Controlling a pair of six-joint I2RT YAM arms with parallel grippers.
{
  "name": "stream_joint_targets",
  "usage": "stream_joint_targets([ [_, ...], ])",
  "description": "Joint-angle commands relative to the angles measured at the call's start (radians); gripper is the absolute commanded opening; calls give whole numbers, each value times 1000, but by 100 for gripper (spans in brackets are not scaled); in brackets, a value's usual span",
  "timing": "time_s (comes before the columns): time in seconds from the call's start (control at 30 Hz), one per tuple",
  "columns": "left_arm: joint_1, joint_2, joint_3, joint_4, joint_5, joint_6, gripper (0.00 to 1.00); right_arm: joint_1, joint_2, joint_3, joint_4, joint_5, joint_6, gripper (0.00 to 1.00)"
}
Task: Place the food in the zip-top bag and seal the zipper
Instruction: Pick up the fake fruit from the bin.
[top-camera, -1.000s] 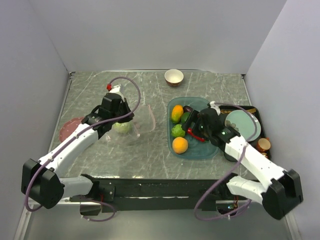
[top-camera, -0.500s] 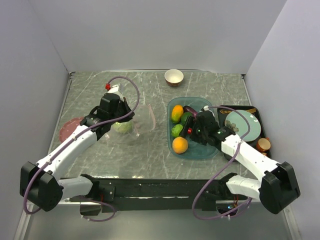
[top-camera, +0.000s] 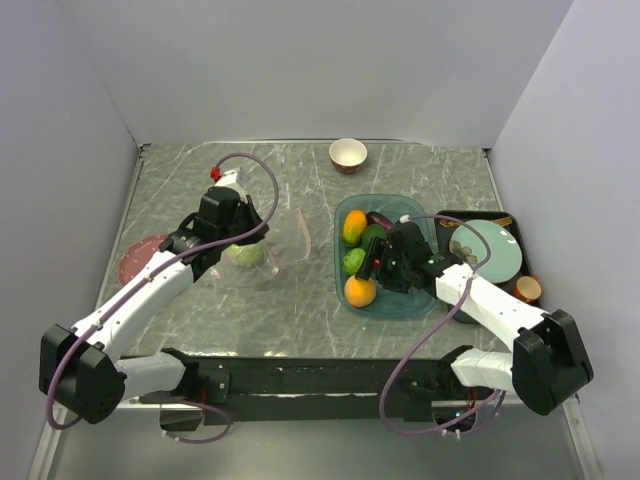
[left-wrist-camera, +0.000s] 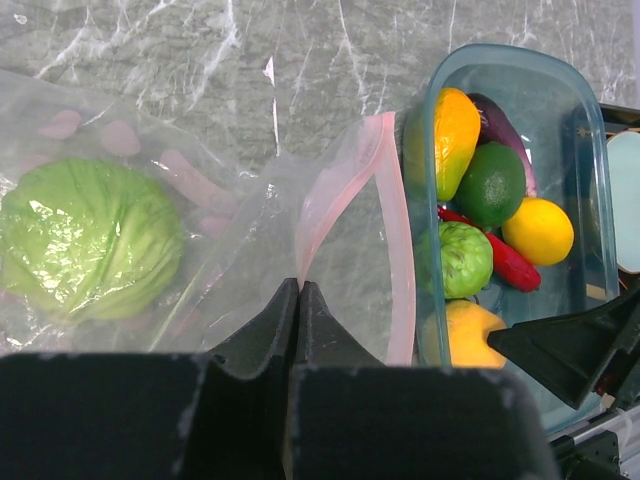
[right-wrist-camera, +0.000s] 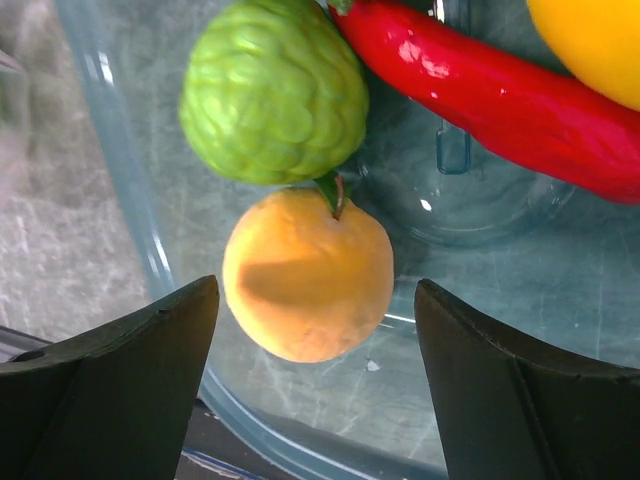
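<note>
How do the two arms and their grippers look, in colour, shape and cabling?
The left arm and right arm have white tubular links joined by bulky black joints. A mauve cable loops off each arm; the left one ends near a small red fitting. The left gripper and right gripper have matte black, wedge-shaped fingers that taper to their tips.

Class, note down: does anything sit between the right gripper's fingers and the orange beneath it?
Nothing visible does. The right gripper straddles the orange with gaps either side; a bumpy green fruit touches its far side.
</note>
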Motion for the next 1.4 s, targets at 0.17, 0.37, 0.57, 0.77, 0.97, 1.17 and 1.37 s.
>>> stream_joint_targets([
  [0.17, 4, -30, 28, 31, 21, 38, 1, 24, 28, -6, 17, -32, -2, 84],
  [0.37, 4, -24, 40, 20, 12, 42, 1, 34, 49, 13, 22, -32, 21, 83],
  [0.57, 4, -22, 94, -32, -8, 51, 1, 35, 46, 14, 31, -26, 18, 77],
  [0.77, 4, -12, 112, -25, -6, 62, 1, 35, 49, 37, 19, 4, 9, 61],
  [0.97, 4, -2, 114, -34, 1, 48, 1, 35, 61, 40, 13, 31, 1, 63],
  [1.17, 4, 14, 114, -25, 3, 25, 1, 35, 104, 50, 16, -3, -23, 68],
  [1.37, 4, 42, 135, -8, 24, 24, 1, 38, 114, 57, -2, 13, -30, 69],
])
